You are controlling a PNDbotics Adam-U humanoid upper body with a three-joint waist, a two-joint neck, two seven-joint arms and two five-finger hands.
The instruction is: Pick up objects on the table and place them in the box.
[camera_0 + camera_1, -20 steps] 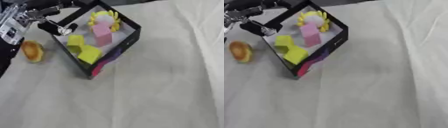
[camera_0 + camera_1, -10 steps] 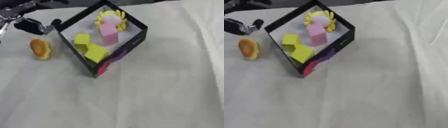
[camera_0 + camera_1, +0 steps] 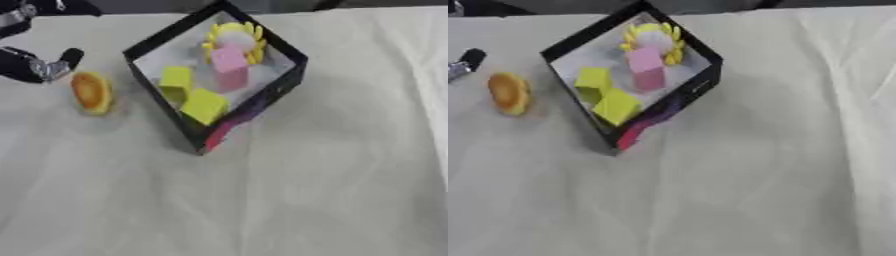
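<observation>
Orange-yellow oval object point(image 3: 91, 92) beside black box point(image 3: 278, 86)

Left robot hand point(image 3: 39, 64) at left edge

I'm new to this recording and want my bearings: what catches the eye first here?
The black box sits turned cornerwise at upper centre of the pale cloth-covered table, holding two yellow blocks, a pink block and a yellow flower-like toy. Left of it, outside, lies an orange bread-like object, with the robot's left hand just beyond at the left edge.
</observation>
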